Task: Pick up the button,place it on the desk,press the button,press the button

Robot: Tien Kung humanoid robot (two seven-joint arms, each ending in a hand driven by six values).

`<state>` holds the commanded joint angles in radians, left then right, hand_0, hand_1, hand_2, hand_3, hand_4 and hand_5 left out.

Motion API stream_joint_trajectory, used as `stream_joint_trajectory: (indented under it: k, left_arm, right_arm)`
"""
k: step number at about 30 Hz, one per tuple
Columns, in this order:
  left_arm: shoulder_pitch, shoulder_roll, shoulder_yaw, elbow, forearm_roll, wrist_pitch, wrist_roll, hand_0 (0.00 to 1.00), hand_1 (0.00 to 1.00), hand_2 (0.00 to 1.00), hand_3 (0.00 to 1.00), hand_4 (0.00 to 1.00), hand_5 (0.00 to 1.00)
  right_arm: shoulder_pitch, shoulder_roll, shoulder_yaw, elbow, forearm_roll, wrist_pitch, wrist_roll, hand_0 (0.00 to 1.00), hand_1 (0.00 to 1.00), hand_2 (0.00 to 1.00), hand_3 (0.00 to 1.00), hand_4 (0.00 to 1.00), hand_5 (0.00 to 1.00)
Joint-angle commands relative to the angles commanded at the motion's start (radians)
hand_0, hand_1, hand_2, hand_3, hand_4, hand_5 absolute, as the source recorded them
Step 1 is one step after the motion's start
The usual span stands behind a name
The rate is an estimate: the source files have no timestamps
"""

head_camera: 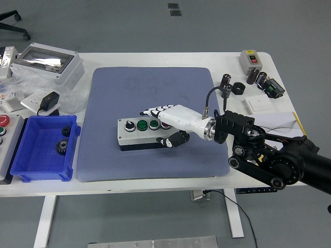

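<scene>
Sits flat, or very nearly flat, on the grey-blue mat (155,85): the button box (135,135), a little left of the mat's middle and lying lengthwise across it. Along its top, from the left: a black knob (127,124), two green buttons (140,124), then a red button (164,125) half hidden under the fingers (152,110).

Clamps the box's right end: the right hand (173,118), white fingers held together and laid over the top, dark thumb (173,139) pressed against the front face. Pinching, then, not spread. Hard to tell whether the base touches the mat all along.

For the step in hand, judged as setting the box down and letting go:
- Lower until the whole base bears on the mat before easing the thumb off.
- Open thumb first, then lift the fingers straight up, so as not to drag the box sideways.
- Keep the fingertips off the red button while releasing; save the press for afterwards.
- For the press itself, come down from directly above with one fingertip; likely to skate on the mat otherwise, being light and free.

Containers, starting at the table's (155,183) left:
- Blue bin (39,170) at the near left, open-topped, holding two black gears (62,146) towards its right side, the rest bare.
- Grey case (49,64) with a clear lid at the far left, lid shut; contents not made out through the glare.
</scene>
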<state>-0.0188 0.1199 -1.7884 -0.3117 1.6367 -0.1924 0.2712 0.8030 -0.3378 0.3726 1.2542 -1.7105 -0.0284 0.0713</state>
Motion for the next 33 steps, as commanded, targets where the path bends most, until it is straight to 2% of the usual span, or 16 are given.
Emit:
stream_joint_trajectory:
  k: [7, 12, 14, 18, 23, 24, 26, 29, 30, 33]
  left_arm:
    - [0.001, -0.002, 0.004, 0.001, -0.011, -0.005, 0.002, 0.482, 0.468, 0.456, 0.693, 0.002, 0.002]
    - [0.005, 0.0, 0.007, 0.0, -0.022, 0.003, 0.002, 0.483, 0.47, 0.457, 0.692, 0.002, 0.002]
    - [0.009, 0.002, 0.008, -0.001, -0.025, 0.007, 0.002, 0.483, 0.47, 0.457, 0.692, 0.002, 0.002]
    - [0.016, 0.008, 0.008, -0.001, -0.015, 0.008, 0.004, 0.485, 0.472, 0.456, 0.69, 0.002, 0.002]
    - [0.012, 0.025, 0.007, 0.0, -0.003, 0.016, 0.001, 0.485, 0.472, 0.456, 0.69, 0.002, 0.002]
    - [0.009, 0.029, 0.005, 0.0, 0.004, 0.017, 0.003, 0.491, 0.478, 0.461, 0.69, 0.002, 0.002]
    - [0.006, 0.034, 0.004, -0.001, 0.011, 0.019, 0.01, 0.491, 0.478, 0.461, 0.69, 0.002, 0.002]
    - [0.007, 0.038, 0.013, -0.001, 0.009, 0.032, 0.022, 0.491, 0.478, 0.461, 0.69, 0.002, 0.002]
    - [0.008, 0.037, 0.017, -0.002, 0.008, 0.037, 0.027, 0.491, 0.477, 0.461, 0.69, 0.002, 0.002]
    - [0.013, 0.034, 0.027, -0.004, 0.006, 0.047, 0.047, 0.491, 0.477, 0.461, 0.69, 0.002, 0.002]
  right_arm:
    - [-0.033, -0.121, 0.061, 0.148, 0.053, 0.012, -0.017, 0.998, 0.998, 0.998, 0.998, 0.646, 0.002]
    - [-0.087, -0.233, 0.159, 0.254, 0.155, 0.022, -0.066, 0.997, 0.998, 0.998, 0.998, 0.659, 0.002]
    - [-0.111, -0.274, 0.201, 0.268, 0.179, 0.035, -0.103, 0.997, 0.998, 0.998, 0.998, 0.659, 0.002]
    - [-0.161, -0.356, 0.292, 0.278, 0.169, 0.104, -0.18, 0.979, 0.998, 0.998, 0.998, 0.658, 0.002]
    - [-0.202, -0.451, 0.395, 0.312, 0.179, 0.133, -0.204, 0.979, 0.998, 0.998, 0.998, 0.658, 0.002]
    - [-0.205, -0.469, 0.415, 0.318, 0.185, 0.136, -0.205, 0.57, 0.642, 0.719, 0.998, 0.468, 0.167]
    - [-0.202, -0.487, 0.427, 0.323, 0.194, 0.136, -0.205, 0.57, 0.642, 0.719, 0.998, 0.468, 0.167]
    - [-0.182, -0.485, 0.406, 0.324, 0.194, 0.124, -0.205, 0.57, 0.642, 0.719, 0.998, 0.468, 0.167]
    - [-0.176, -0.478, 0.395, 0.323, 0.193, 0.12, -0.206, 0.419, 0.574, 0.652, 0.957, 0.329, 0.236]
    - [-0.159, -0.45, 0.356, 0.319, 0.189, 0.114, -0.205, 0.419, 0.574, 0.652, 0.957, 0.329, 0.236]
